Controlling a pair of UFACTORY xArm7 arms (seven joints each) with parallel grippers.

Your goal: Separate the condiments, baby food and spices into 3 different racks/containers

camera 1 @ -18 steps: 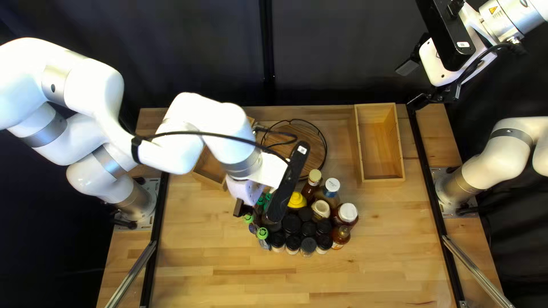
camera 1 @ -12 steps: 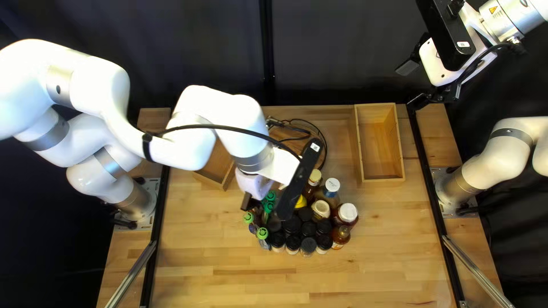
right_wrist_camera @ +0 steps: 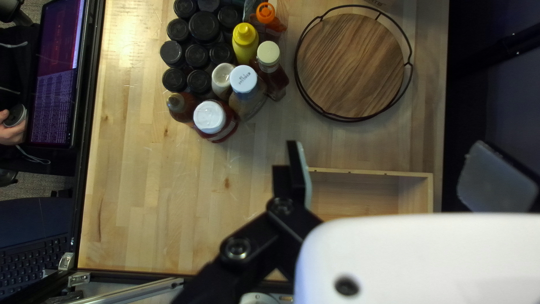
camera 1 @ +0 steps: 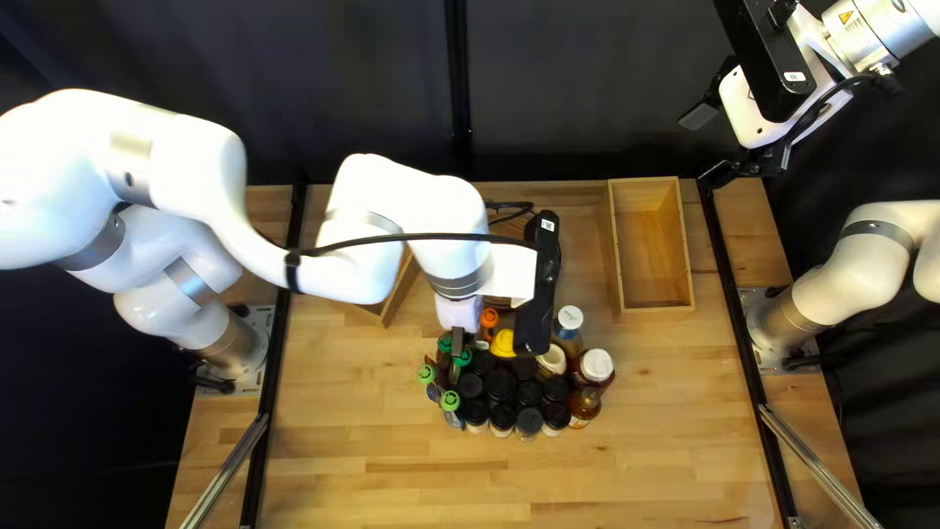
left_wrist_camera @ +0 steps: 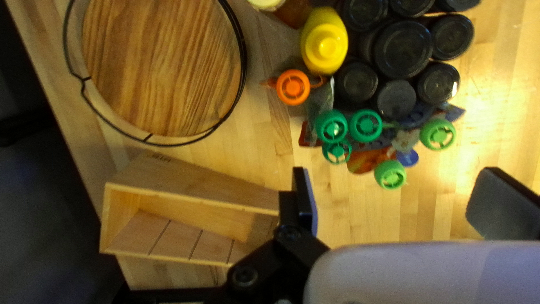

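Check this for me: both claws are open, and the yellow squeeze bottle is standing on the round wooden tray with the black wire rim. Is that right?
Not quite: the yellow squeeze bottle stands on the table, beside the round wooden tray, as the left wrist view shows. The left claw and right claw are indeed open.

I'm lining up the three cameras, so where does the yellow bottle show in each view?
Top left view: the yellow bottle is just below the center, above a large black lid.
Left wrist view: the yellow bottle is between the orange cap and the black lids.
Right wrist view: the yellow bottle is beside the bottle with the cream cap.
Shared landmark: the orange cap, next to the yellow bottle in all three.
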